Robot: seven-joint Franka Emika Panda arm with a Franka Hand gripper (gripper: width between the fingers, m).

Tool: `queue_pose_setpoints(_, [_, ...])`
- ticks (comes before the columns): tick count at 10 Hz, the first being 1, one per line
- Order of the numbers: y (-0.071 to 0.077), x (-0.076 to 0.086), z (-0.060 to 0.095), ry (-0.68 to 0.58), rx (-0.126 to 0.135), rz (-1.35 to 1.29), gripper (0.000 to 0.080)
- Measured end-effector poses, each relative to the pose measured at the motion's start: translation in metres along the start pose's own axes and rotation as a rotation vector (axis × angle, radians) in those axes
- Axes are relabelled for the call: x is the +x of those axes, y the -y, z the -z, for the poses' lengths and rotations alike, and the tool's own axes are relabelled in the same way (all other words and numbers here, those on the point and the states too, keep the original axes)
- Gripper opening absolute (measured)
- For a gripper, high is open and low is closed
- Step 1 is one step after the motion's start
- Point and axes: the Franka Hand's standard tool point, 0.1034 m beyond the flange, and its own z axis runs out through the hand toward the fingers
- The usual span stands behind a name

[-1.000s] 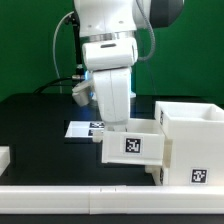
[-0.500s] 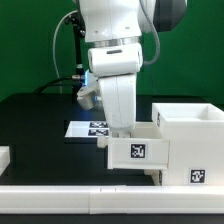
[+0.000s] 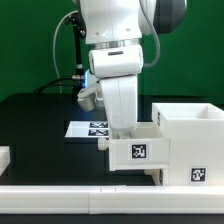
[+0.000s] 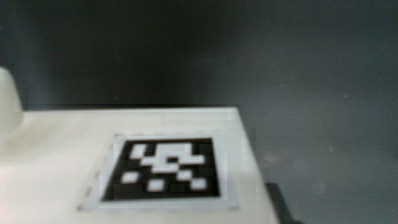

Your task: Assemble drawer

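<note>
A black table is filling most of the exterior view, with a green wall behind it. On the exterior view's right, a large white cube-shaped shell is standing with its top open; what its inside is holding cannot be seen from here. A square black-and-white tag is showing on its near face, low down.

Just to the left of the shell, a smaller white tray is sitting partway into the shell's left side, its tagged near face pointing toward the camera. Whether the tray is resting on the table or hanging just above it cannot be told. Nothing can be seen inside the tray.

The white arm is reaching straight down from the top of the view, its wrist vertical over the tray. The gripper is meeting the tray's top edge and gripping the tray, but how wide it is standing cannot be told.

Behind the arm, the flat marker board is lying on the table. A long white bar is running along the near edge.

The wrist view is showing a white surface bearing a tag, blurred, against the dark table.
</note>
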Motion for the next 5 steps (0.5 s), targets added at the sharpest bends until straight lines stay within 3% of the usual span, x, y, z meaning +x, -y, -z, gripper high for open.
queue_pose_setpoints(5, [0.0041, -0.0060, -0.0011, 0.002, -0.005, 0.046, 0.0038])
